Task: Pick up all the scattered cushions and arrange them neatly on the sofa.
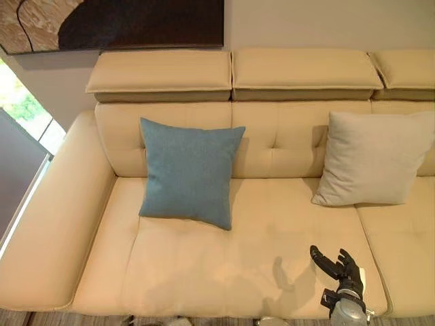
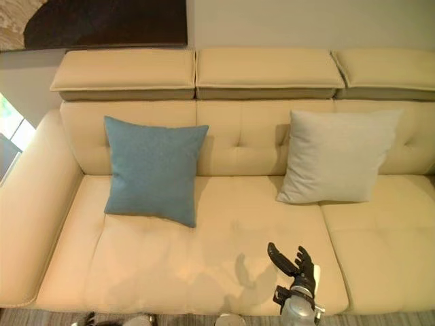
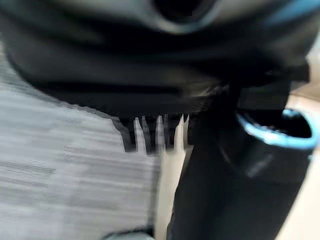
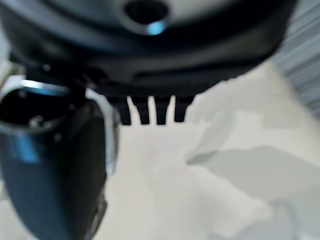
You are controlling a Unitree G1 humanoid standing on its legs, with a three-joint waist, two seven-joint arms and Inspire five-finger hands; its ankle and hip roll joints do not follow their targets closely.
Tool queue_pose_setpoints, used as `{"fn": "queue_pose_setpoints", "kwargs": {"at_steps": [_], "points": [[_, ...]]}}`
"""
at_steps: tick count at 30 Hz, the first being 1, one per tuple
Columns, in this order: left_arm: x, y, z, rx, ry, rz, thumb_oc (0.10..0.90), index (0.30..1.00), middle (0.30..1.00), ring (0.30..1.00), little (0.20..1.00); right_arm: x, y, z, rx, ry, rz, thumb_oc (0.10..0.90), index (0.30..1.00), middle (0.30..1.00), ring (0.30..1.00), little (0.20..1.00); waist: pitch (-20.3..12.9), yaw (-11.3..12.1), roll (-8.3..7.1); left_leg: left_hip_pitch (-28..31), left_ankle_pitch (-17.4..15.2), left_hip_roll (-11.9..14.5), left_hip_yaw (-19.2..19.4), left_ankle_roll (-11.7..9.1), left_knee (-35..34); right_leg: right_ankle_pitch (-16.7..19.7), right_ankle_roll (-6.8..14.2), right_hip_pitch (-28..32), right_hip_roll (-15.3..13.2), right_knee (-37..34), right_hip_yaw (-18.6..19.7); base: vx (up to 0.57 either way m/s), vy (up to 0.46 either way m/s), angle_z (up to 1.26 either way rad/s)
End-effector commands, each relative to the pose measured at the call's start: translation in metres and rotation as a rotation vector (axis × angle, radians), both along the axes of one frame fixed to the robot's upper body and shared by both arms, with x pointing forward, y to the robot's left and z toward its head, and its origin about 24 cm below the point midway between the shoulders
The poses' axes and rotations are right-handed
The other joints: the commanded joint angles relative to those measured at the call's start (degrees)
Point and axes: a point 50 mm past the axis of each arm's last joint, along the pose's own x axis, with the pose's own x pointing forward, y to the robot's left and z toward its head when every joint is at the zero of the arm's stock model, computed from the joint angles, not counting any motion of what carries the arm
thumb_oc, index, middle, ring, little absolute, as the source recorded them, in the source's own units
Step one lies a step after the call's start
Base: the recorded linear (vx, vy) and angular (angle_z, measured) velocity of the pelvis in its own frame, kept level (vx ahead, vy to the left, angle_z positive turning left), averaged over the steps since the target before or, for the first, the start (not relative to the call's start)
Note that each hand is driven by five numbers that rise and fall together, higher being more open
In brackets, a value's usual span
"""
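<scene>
A blue cushion (image 1: 188, 170) leans upright against the back of the beige sofa (image 1: 204, 265) toward its left end, and a cream cushion (image 1: 372, 158) leans likewise further right, its far edge cut off in the left eye view. The right hand (image 1: 340, 265) hovers over the seat's front edge, fingers spread and empty. The left hand (image 3: 150, 90) is a dark blur above grey floor (image 3: 60, 175), its fingers straight and empty

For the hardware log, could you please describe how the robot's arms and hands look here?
The right hand is dark, almost black, with slim jointed fingers and a white cover at its side, on a silver-grey wrist. The left hand is a dark bulk with a row of short dark fingers and a thick thumb ringed in light blue.
</scene>
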Motion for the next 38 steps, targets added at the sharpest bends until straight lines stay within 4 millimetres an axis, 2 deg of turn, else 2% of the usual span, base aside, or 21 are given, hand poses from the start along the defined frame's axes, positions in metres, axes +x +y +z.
{"fn": "queue_pose_setpoints", "kwargs": {"at_steps": [1,2,4,6,7,10,12,13,15,16,18,19,22,28,30,33,38], "points": [[0.006,-0.011,-0.002,0.011,0.045,-0.249,0.8,0.9,0.9,0.9,0.9,0.033,-0.009,0.014,-0.216,0.039,0.179,0.8,0.9,0.9,0.9,0.9,-0.1,-0.4,0.24,12.6,-7.8,-0.9,-0.8,2.6,-13.5,-4.5,1.9,-5.1,4.0,5.7,1.9,-0.33,0.27,0.04],[0.009,-0.012,-0.002,0.006,0.046,-0.278,0.8,0.9,0.9,0.9,0.9,0.031,-0.007,0.006,-0.243,0.106,0.218,0.8,0.9,0.9,0.9,0.9,0.3,-0.6,0.15,12.5,-8.3,-1.8,-0.3,3.1,-15.1,-2.7,2.7,-7.3,2.6,7.1,1.3,-0.29,0.246,0.28],[0.009,-0.015,-0.004,0.005,0.081,-0.344,0.8,0.9,0.9,0.9,0.9,0.026,0.003,-0.011,-0.234,0.221,0.273,0.8,0.9,0.9,0.9,0.9,0.4,-0.3,0.34,13.3,-8.9,-3.5,-0.6,4.2,-19.8,-2.1,3.6,-8.2,1.0,6.7,0.5,-0.25,0.23,0.44],[0.011,-0.014,-0.003,0.017,0.092,-0.375,0.8,0.9,0.9,0.9,0.9,0.025,0.008,-0.016,-0.21,0.245,0.28,0.8,0.9,0.9,0.9,0.9,0.7,-0.1,0.21,13.6,-8.4,-4.1,-0.5,4.6,-21.3,-1.2,4.0,-8.8,0.0,6.8,-0.1,-0.19,0.179,0.16],[0.014,-0.011,-0.003,0.02,0.11,-0.389,0.8,0.9,0.9,0.9,0.9,0.014,0.02,-0.032,-0.179,0.347,0.318,0.8,0.9,0.9,0.9,0.9,1.0,0.6,-0.24,13.6,-7.7,-4.7,-0.3,5.0,-22.3,-0.4,4.5,-8.3,-1.2,5.8,-1.6,-0.2,0.175,0.07],[0.017,-0.007,-0.002,0.031,0.119,-0.409,0.8,0.9,0.9,0.9,0.9,0.007,0.031,-0.042,-0.167,0.429,0.377,0.8,0.9,0.9,0.9,0.9,1.9,1.2,-0.19,13.0,-6.9,-5.0,0.2,5.7,-22.2,0.8,4.9,-8.8,-2.2,6.6,-3.4,-0.19,0.12,-0.05],[0.021,-0.002,0.0,0.063,0.136,-0.469,0.8,0.9,0.9,0.9,0.9,-0.001,0.034,-0.049,-0.179,0.49,0.4,0.8,0.9,0.9,0.9,0.9,2.8,1.9,0.26,11.6,-6.1,-5.1,0.9,6.4,-21.3,-1.7,4.6,-7.5,-2.4,10.0,-5.1,-0.32,0.136,-0.16],[0.02,0.007,0.002,0.097,0.167,-0.5,0.8,0.9,0.9,0.9,0.9,-0.01,0.034,-0.054,-0.187,0.539,0.408,0.8,0.9,0.9,0.9,0.9,2.7,2.9,0.81,10.1,-4.9,-4.9,1.2,7.0,-21.4,-4.9,3.4,-5.2,-1.6,15.9,-4.7,-0.33,0.118,-0.27],[0.015,0.013,0.003,0.123,0.192,-0.506,0.8,0.9,0.9,0.9,0.9,-0.02,0.031,-0.059,-0.184,0.575,0.388,0.8,0.9,0.9,0.9,0.9,1.7,4.0,1.06,8.7,-3.8,-4.5,2.0,7.3,-21.4,-6.4,3.2,-2.3,-1.3,18.6,-4.4,-0.22,0.038,-0.31],[0.012,0.016,0.003,0.132,0.211,-0.503,0.8,0.9,0.9,0.9,0.9,-0.029,0.029,-0.062,-0.169,0.61,0.355,0.8,0.9,0.9,0.9,0.9,0.9,4.7,0.68,8.0,-3.2,-4.6,2.6,7.2,-21.6,-6.5,3.3,0.4,-1.0,16.9,-4.0,-0.11,-0.041,-0.23],[0.009,0.019,0.003,0.129,0.209,-0.459,0.8,0.9,0.9,0.9,0.9,-0.042,0.032,-0.068,-0.133,0.658,0.343,0.8,0.9,0.9,0.9,0.9,-0.2,5.1,-0.15,7.5,-2.6,-4.7,2.8,7.0,-22.4,-8.0,2.8,1.5,0.9,13.3,-2.7,-0.04,-0.085,-0.33],[0.008,0.019,0.003,0.131,0.207,-0.435,0.8,0.9,0.9,0.9,0.9,-0.051,0.031,-0.071,-0.126,0.698,0.33,0.8,0.9,0.9,0.9,0.9,-0.8,5.1,-0.65,7.5,-2.7,-4.9,2.7,6.7,-22.3,-8.7,3.3,2.8,1.5,9.8,-2.1,-0.01,-0.114,-0.37],[0.008,0.012,0.002,0.118,0.186,-0.391,0.8,0.9,0.9,0.9,0.9,-0.062,0.03,-0.074,-0.175,0.778,0.388,0.8,0.9,0.9,0.9,0.9,-2.3,5.1,-1.07,8.1,-1.4,-4.1,3.6,5.8,-24.7,-7.3,3.5,5.1,3.1,2.5,-1.7,0.0,-0.144,-0.12],[0.017,-0.006,-0.001,0.08,0.147,-0.395,0.8,0.9,0.9,0.9,0.9,-0.056,0.034,-0.073,-0.141,0.732,0.36,0.8,0.9,0.9,0.9,0.9,-2.6,4.9,-1.58,9.7,-0.1,-3.2,3.6,5.0,-26.9,-6.4,3.1,7.1,4.5,-1.4,-1.6,-0.02,-0.099,-0.04],[0.026,-0.013,-0.001,0.07,0.121,-0.434,0.8,0.9,0.9,0.9,0.9,-0.054,0.037,-0.073,-0.139,0.719,0.374,0.8,0.9,0.9,0.9,0.9,-2.7,4.8,-1.64,10.5,0.3,-2.8,3.7,4.7,-27.5,-6.2,3.0,7.9,4.8,-2.6,-1.8,-0.01,-0.084,-0.03],[0.042,-0.017,0.001,0.068,0.085,-0.512,0.8,0.9,0.9,0.9,0.9,-0.053,0.04,-0.074,-0.149,0.725,0.407,0.8,0.9,0.9,0.9,0.9,-2.7,4.4,-1.4,11.6,0.7,-2.5,3.8,4.3,-28.2,-6.0,2.7,8.9,5.3,-3.9,-1.7,-0.02,-0.065,0.01],[0.045,-0.021,0.001,0.049,0.068,-0.52,0.8,0.9,0.9,0.9,0.9,-0.051,0.039,-0.073,-0.147,0.716,0.41,0.8,0.9,0.9,0.9,0.9,-2.5,4.1,-1.09,12.1,1.0,-2.3,3.9,3.9,-28.7,-5.6,2.6,9.6,5.8,-5.3,-1.7,0.0,-0.007,0.0]]}}
